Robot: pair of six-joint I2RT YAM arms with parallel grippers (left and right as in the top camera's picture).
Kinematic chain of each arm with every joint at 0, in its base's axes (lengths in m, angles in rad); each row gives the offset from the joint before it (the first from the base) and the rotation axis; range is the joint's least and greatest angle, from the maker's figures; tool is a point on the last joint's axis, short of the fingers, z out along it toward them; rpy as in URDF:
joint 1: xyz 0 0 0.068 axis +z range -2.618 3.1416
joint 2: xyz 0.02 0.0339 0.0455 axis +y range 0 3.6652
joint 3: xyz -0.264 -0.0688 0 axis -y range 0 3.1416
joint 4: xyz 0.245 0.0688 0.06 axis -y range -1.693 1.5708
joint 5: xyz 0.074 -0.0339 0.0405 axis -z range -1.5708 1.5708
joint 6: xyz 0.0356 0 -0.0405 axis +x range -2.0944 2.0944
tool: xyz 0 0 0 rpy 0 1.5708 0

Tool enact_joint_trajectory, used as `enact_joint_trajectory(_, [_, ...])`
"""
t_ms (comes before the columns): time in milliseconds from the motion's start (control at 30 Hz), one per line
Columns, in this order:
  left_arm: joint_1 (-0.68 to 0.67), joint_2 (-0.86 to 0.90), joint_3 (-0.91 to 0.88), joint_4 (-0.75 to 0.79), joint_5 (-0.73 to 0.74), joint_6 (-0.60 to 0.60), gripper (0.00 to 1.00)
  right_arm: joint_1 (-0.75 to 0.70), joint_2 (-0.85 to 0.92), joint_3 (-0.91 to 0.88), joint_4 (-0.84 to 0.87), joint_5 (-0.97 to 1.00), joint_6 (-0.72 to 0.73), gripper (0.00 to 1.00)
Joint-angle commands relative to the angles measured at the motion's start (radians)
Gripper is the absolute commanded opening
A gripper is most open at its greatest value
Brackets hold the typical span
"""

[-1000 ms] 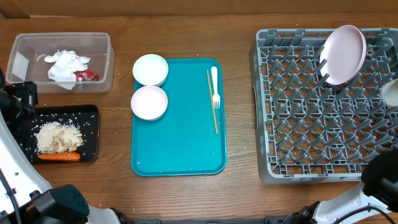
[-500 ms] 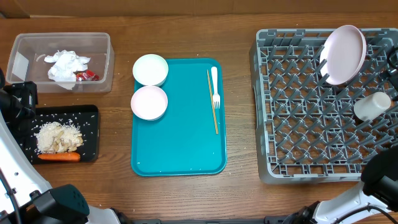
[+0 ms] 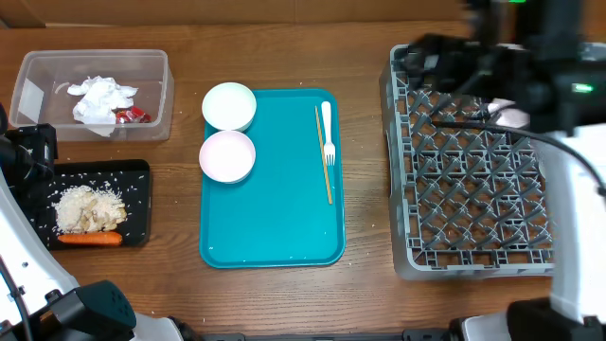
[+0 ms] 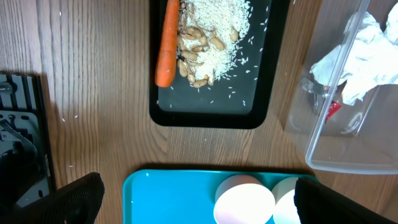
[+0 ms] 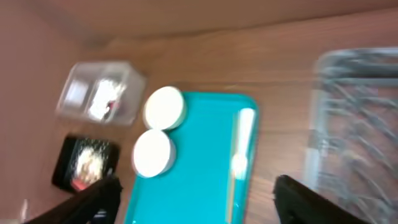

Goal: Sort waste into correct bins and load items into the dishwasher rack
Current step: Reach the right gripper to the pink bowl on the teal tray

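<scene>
1. While my right arm (image 3: 530,57) reaches across the far side of the rack (image 3: 473,218), my right gripper (image 5: 198,183) is spread wide and holds nothing.
2. Its camera view is blurry, but I can see the teal tray (image 3: 275,218) down between its two fingers (image 5: 93,199).
3. My arm hides much of the far part of the rack. A small pale patch (image 3: 512,116) shows under it, and I cannot tell what it is.
4. My left gripper (image 4: 198,180) is spread wide too, with nothing in it. It hangs at the left edge of the table (image 3: 369,189), near the black tray (image 3: 137,223).
5. The tub (image 3: 151,76) sits at the far left. White napkins (image 3: 102,98) lie inside it, and a red wrapper (image 3: 133,116) lies right beside them.
6. The black tray sits just in front of the tub. It holds a pile of pale scraps (image 3: 90,208), with loose grains spread around.
7. The carrot (image 3: 90,239) lies along the near edge of that tray, right beside the pile.
8. The teal tray sits in the middle of the table, between the black tray and the rack.
9. The far bowl (image 3: 229,105) sits at the teal tray's far left corner and sticks out over the edge.
10. The near bowl (image 3: 227,156) sits just beside it on the left edge.
11. The fork (image 3: 328,133) lies on the right side of the teal tray, and a thin stick (image 3: 324,175) lies close along it.
</scene>
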Motion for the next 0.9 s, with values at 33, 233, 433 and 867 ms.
enact_joint_trajectory(33, [0.001, 0.000, 0.002, -0.003, -0.008, 0.012, 1.00, 0.306, 0.245, -0.037, 0.094, 0.051, 0.106, 0.71])
enact_joint_trajectory(233, [0.001, 0.000, 0.002, -0.003, -0.008, 0.012, 1.00, 0.508, 0.521, -0.037, 0.190, 0.200, 0.195, 0.64])
enact_joint_trajectory(433, [0.001, 0.000, 0.002, -0.003, -0.008, 0.012, 1.00, 0.587, 0.630, -0.037, 0.260, 0.212, 0.262, 0.60])
enact_joint_trajectory(867, [0.001, 0.000, 0.002, -0.003, -0.008, 0.012, 1.00, 0.635, 0.584, 0.052, 0.129, 0.432, 0.153, 0.68])
